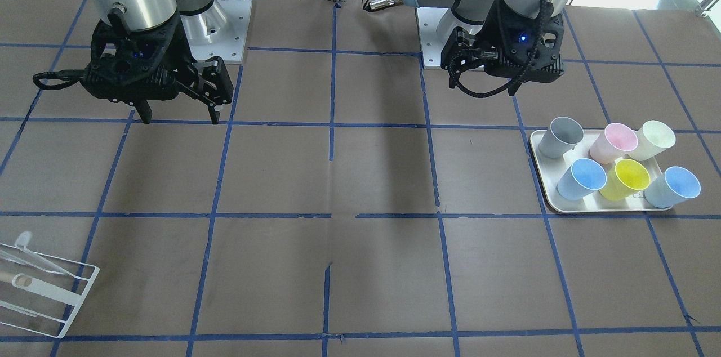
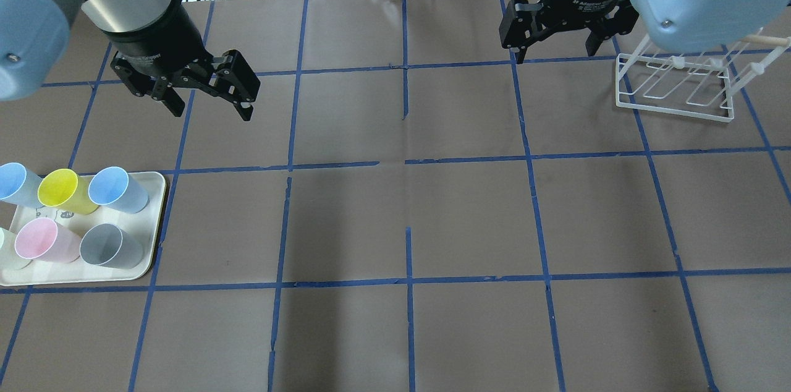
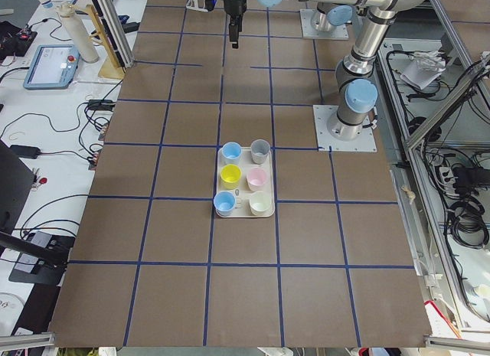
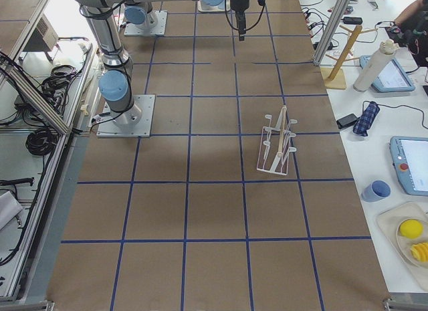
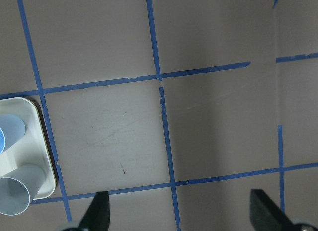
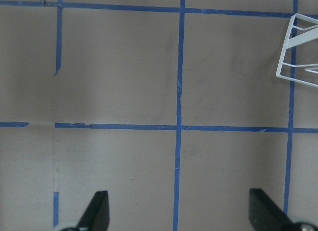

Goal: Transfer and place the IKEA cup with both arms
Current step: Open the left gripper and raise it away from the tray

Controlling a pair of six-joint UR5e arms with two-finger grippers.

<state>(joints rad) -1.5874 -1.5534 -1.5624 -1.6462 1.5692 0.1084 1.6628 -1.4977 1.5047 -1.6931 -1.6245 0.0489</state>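
Observation:
Two near-identical light-blue cups stand on a white tray (image 2: 156, 228) at the table's left end: one at the tray's inner far corner (image 2: 117, 189), also (image 1: 583, 178), and one at its outer far end (image 2: 12, 185), also (image 1: 673, 187). I cannot tell which is the IKEA cup. My left gripper (image 2: 211, 109) hangs open and empty above the table, beyond the tray and apart from it; it also shows in the front view (image 1: 484, 84). My right gripper (image 2: 556, 53) is open and empty at the far right, beside the rack; it also shows in the front view (image 1: 180, 117).
The tray also holds a yellow cup (image 2: 60, 191), a pink cup (image 2: 38, 240), a grey cup (image 2: 111, 245) and a pale cup (image 1: 653, 140). A white wire rack (image 2: 680, 80) stands at the far right. Blue tape lines grid the brown table top.

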